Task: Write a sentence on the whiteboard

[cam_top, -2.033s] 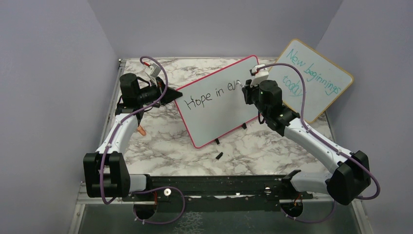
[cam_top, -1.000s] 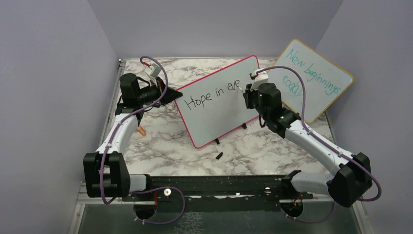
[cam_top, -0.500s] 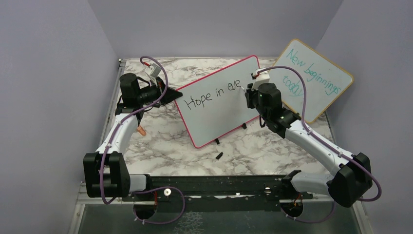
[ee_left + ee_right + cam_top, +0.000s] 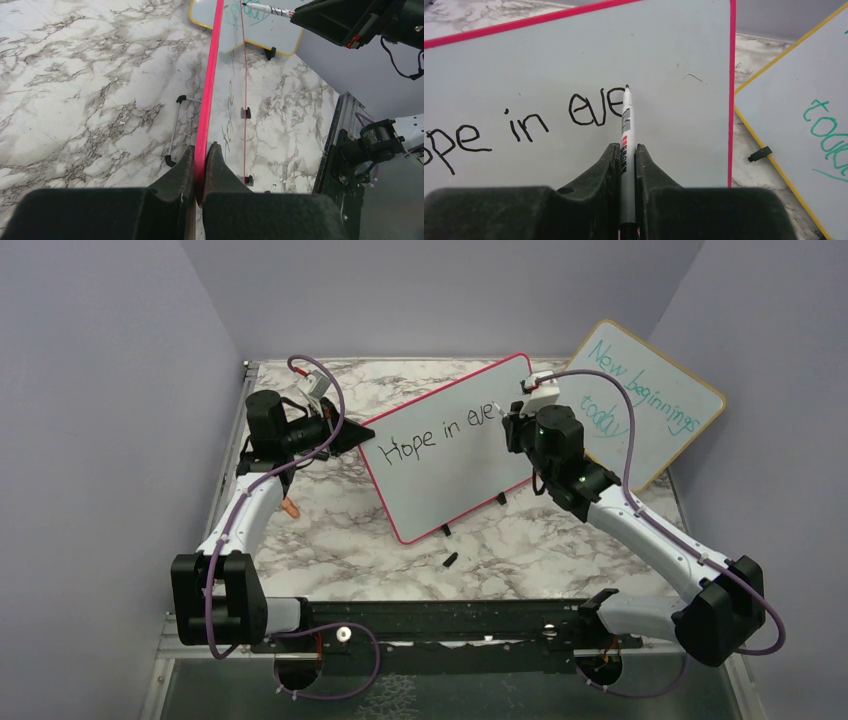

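Note:
The whiteboard, pink-red framed, stands tilted on small black feet at mid-table. The sentence reads "Hope in eve" in black. My left gripper is shut on the board's left edge; in the left wrist view its fingers pinch the pink frame. My right gripper is shut on a white marker. Its black tip rests at the upper right of the last "e" of the writing on the board face.
A wooden-framed board with teal writing leans at the back right, close behind my right arm. A small black cap lies on the marble table in front of the whiteboard. A small orange object sits beside my left arm.
The right gripper has finished the second "e" after "ev", then shifted slightly up and right with the marker. The left gripper has kept its hold on the board's edge.

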Robot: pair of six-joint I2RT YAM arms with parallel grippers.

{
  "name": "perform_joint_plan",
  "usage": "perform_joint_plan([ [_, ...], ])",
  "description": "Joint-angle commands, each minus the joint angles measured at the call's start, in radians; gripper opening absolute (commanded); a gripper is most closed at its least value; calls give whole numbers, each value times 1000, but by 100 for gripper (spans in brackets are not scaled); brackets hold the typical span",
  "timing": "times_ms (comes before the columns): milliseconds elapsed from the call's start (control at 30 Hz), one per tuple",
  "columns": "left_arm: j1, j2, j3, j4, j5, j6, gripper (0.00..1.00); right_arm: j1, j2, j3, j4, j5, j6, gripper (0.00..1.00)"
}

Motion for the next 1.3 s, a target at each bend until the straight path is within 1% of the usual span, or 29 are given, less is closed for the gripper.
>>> perform_joint_plan([
  [0,-11,39,-34,-108,-71,163,0,-8,16,42,55,5,-9,1],
  [433,-11,39,-34,-106,-71,163,0,-21,57,30,31,-7,-3,1],
  [733,-11,40,-34,-106,-71,164,0,-23,35,-6,-3,-8,19,1],
  [900,-11,41,-34,-107,-71,163,0,-23,21,-30,-54,-10,30,1],
  [1267,-11,41,-34,-106,-71,163,0,-23,-1,-56,-76,-20,46,1],
])
